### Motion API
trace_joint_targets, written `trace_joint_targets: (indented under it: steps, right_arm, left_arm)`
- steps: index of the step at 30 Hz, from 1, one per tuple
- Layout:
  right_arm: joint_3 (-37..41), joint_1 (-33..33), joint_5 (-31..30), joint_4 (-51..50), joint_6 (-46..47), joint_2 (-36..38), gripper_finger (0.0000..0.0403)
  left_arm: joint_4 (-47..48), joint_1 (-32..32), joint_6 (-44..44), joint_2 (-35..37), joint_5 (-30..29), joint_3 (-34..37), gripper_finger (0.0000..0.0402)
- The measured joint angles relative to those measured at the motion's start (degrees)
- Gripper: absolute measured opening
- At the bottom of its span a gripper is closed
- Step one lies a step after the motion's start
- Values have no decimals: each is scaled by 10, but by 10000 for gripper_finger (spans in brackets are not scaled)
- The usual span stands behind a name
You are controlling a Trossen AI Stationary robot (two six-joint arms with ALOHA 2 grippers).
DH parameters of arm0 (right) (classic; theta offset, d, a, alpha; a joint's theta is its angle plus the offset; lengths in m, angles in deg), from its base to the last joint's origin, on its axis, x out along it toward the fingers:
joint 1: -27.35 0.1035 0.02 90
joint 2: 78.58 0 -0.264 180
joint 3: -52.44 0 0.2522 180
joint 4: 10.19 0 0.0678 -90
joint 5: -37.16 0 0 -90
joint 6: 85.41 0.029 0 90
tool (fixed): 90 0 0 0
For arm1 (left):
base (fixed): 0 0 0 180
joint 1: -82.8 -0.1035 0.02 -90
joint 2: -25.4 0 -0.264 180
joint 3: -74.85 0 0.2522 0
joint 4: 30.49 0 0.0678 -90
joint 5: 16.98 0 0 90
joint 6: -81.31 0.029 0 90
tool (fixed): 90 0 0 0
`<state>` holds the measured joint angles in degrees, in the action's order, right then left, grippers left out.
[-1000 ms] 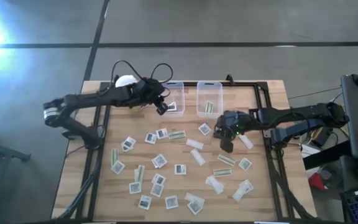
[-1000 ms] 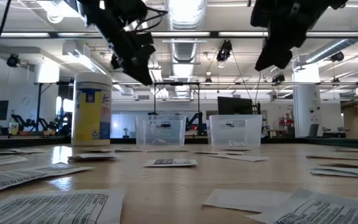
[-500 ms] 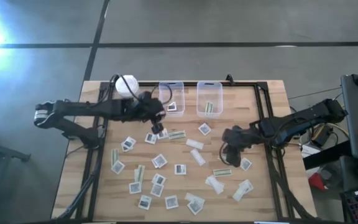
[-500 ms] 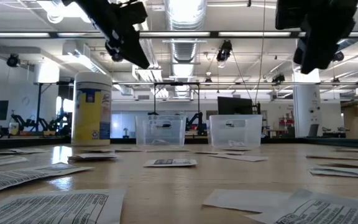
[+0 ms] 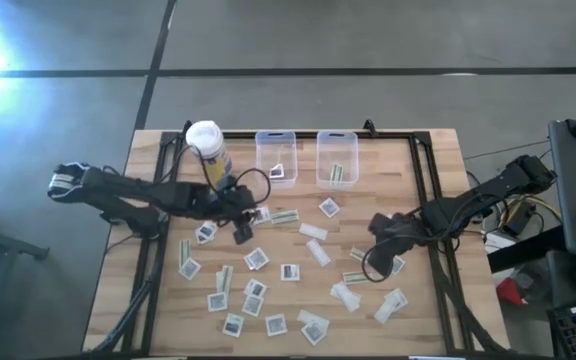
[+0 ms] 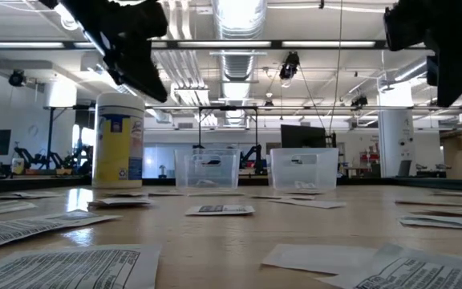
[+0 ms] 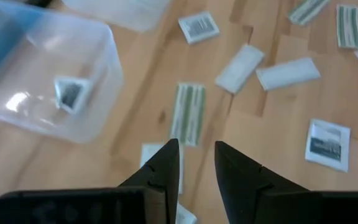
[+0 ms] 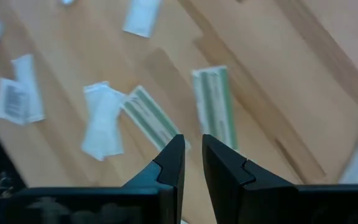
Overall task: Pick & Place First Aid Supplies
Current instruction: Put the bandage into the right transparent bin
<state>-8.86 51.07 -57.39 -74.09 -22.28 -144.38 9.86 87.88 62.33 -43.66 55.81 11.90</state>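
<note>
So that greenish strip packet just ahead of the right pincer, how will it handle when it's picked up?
The greenish strip packet lies completely flat on the table, so it is probably thin, light and somewhat floppy. With no raised edge, the right pincer may struggle to get under it, and a push would likely slide it.

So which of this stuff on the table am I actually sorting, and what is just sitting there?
Belongs to the job:
- the scattered white packets, square ones and narrow greenish strips
- one packet already in the left clear bin, a strip in the right clear bin

Just lying about:
- the yellow container with a white lid, at the table's back left
</note>
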Motion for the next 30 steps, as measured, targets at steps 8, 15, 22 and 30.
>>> trace_joint_targets:
  steps: [8,15,22,30]
  right_arm:
    - [18,-1,-1,-8,10,0,55]
    - [45,-1,1,-7,63,0,91]
    - [79,-1,-4,6,127,0,138]
    - [120,-1,7,156,122,0,144]
  left_arm:
    - [-23,39,-56,0,-2,46,93]
    - [-64,49,-63,0,-7,60,94]
    - [-73,49,-64,1,-8,64,94]
    - [-73,49,-64,0,-7,64,94]
